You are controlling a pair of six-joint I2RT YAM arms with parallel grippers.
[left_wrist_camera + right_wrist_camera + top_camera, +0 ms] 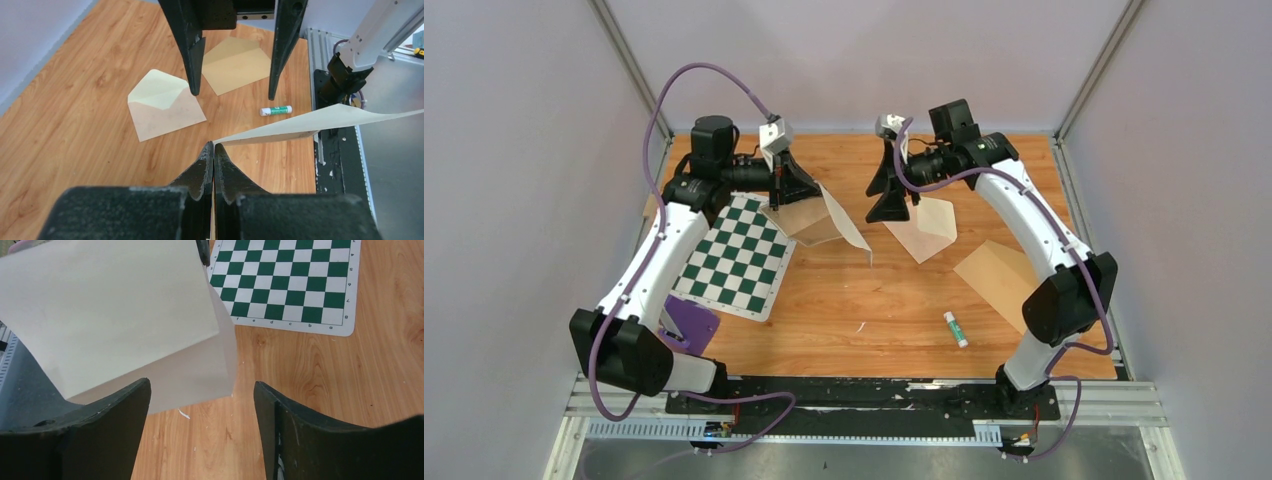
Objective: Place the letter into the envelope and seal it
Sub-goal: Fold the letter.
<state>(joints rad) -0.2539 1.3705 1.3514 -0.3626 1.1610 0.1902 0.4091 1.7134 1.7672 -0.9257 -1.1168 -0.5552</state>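
My left gripper is shut on an edge of the letter, a cream folded sheet held above the table; its free part juts right in the left wrist view. From above, the letter hangs beside the left gripper. The right gripper stands open just right of the sheet, nothing between its fingers. In the right wrist view the letter fills the upper left, ahead of the open right gripper. The envelope lies flat with its flap open.
A green-and-white chessboard mat lies at the left, under the left arm. A second tan envelope lies at the right. A glue stick rests near the front. A purple object sits by the left arm's base.
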